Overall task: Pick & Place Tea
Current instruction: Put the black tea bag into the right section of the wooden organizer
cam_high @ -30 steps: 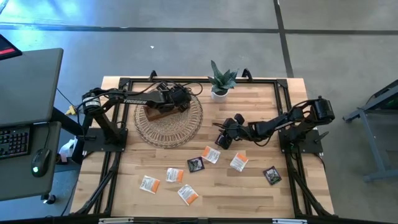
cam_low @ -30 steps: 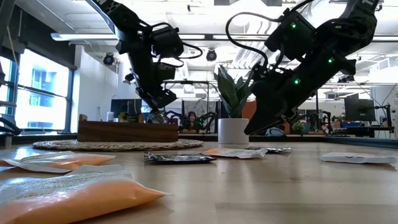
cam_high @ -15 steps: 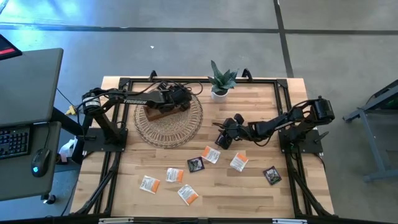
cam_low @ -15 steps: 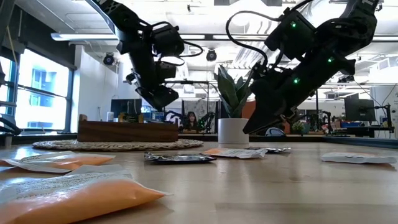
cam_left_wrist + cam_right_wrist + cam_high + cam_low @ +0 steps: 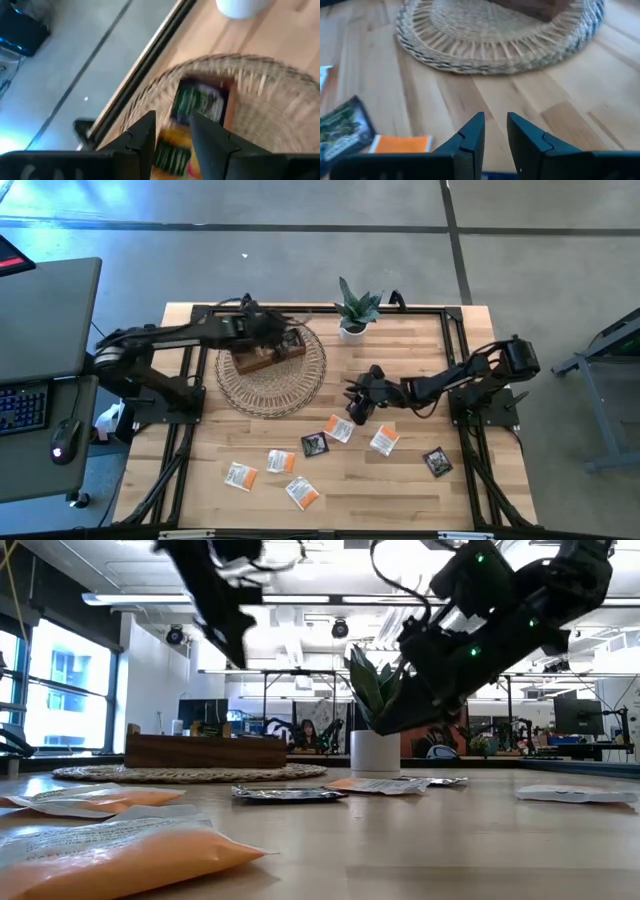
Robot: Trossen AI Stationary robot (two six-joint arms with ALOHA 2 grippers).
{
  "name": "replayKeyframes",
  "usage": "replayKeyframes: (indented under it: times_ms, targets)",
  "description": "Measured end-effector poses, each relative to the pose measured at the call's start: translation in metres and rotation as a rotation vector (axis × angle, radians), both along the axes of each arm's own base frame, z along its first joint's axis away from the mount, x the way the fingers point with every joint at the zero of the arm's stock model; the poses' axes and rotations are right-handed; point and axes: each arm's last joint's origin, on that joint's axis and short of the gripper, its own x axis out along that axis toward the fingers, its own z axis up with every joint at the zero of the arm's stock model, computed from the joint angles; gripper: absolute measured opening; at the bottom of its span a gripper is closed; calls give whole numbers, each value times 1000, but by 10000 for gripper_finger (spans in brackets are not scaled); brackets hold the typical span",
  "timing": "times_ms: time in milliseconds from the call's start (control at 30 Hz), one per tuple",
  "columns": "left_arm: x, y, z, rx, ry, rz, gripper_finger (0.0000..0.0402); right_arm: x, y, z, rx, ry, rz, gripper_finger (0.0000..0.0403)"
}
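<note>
Since a second ago the left claw (image 5: 268, 332) has lifted off the tray (image 5: 262, 357); the right claw (image 5: 358, 405) has swung slightly nearer the loose tea.

Seven tea sachets lie loose on the near half of the tabletop: orange ones (image 5: 240, 476) toward the left front, a dark one (image 5: 314, 444) mid-table, another dark one (image 5: 436, 461) near the right rail. More tea sits in the tray, which the left wrist view shows: a dark green-labelled sachet (image 5: 197, 102) and orange ones beside it, inside the brown walls. The tray stands on a round woven mat (image 5: 272, 370).

The left claw stands released and empty, its fingers (image 5: 142, 137) parted above the tray. The right claw hovers just beyond the orange-and-white sachet (image 5: 340, 428), its fingers (image 5: 470, 137) slightly parted with nothing between them; its wrist view shows a dark sachet (image 5: 340, 127) and an orange one (image 5: 400, 144) close below, with the mat (image 5: 495, 35) farther off.

The low view shows both arms raised clear of the surface, and the potted plant (image 5: 372, 720) behind the right arm. Bare wood lies between mat and loose sachets, and along the front edge.
</note>
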Motion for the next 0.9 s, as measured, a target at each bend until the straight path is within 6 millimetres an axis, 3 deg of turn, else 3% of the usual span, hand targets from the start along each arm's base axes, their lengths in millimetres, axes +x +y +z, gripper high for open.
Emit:
replayKeyframes:
  times_ms: [100, 200, 300, 433, 600, 900]
  targets:
    - [-21, -7, 20, -7, -63, 0, 119, 7, 8, 14, -54, -4, 15, 78]
    - [-41, -16, 28, -51, -154, -35, 119, 20, 17, 33, -102, 14, 29, 78]
    - [-56, -24, 16, -116, -229, -97, 119, 32, 27, 51, -124, 57, 57, 78]
    - [-64, -33, -18, -258, -381, -261, 119, 42, 41, 65, -121, 49, 102, 78]
    - [-63, -42, -61, -447, -521, -465, 119, 59, 56, 56, -101, 12, 161, 78]
    - [-64, -48, -91, -672, -537, -530, 119, 105, 85, 21, -88, 32, 412, 86]
